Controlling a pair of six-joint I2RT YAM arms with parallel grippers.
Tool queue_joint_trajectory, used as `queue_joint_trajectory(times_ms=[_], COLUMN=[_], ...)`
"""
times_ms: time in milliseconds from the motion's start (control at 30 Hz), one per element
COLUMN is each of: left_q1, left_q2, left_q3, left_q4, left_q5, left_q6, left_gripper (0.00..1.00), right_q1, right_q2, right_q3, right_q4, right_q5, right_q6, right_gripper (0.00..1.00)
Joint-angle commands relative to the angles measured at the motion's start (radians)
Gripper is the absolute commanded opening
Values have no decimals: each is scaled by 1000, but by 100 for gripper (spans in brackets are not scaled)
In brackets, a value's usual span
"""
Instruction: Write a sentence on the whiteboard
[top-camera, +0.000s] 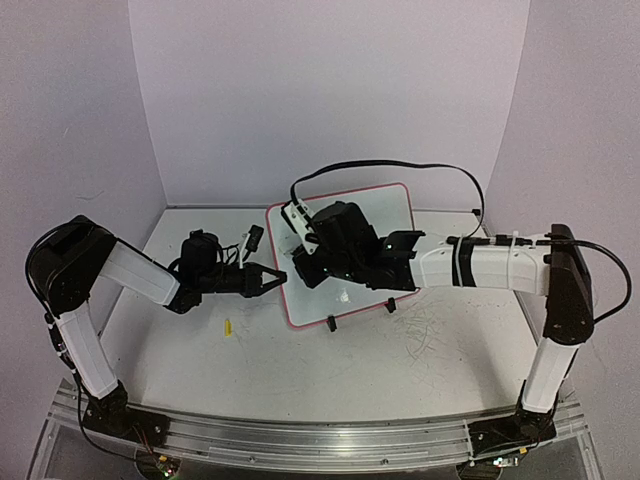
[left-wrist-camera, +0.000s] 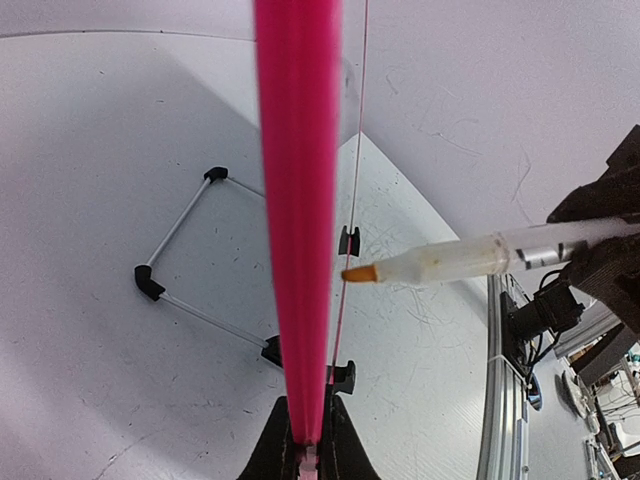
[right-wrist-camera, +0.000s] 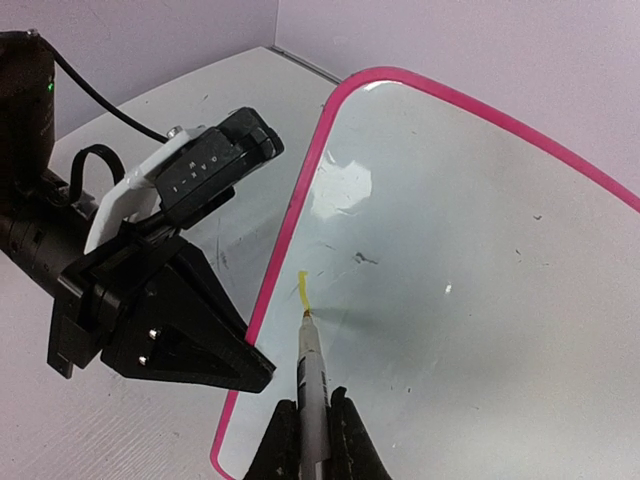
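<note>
Marker (right-wrist-camera: 313, 372) tip near whiteboard (right-wrist-camera: 480, 300) rim

Small yellow piece (top-camera: 228, 326) on scuffed white table (top-camera: 300, 375).

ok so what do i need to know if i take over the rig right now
Left gripper: shut on the whiteboard's left pink rim.
Right gripper: shut on a yellow marker, with the tip on the board near that left edge.
Done: one short yellow stroke.
Left: nearly the whole sentence.
A small yellow piece, perhaps the cap, lies on the table by the left arm.
</note>
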Motion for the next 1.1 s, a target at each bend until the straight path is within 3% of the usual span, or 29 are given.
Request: queue_joint_trajectory(times_ms=[0,1067], left_q1=[-21,-25], left_q2=[-4,-13], left_q3=[33,38], left_q4=[-64,-88], left_q5=[-37,-34], left_q6=[42,55], left_gripper=[0,0], right_q1=[-4,-18], right_q2=[-102,-10], right_q3=[-27,36], right_q4=[45,62], right_q5=[-19,17], right_q6=[14,14], right_gripper=[0,0])
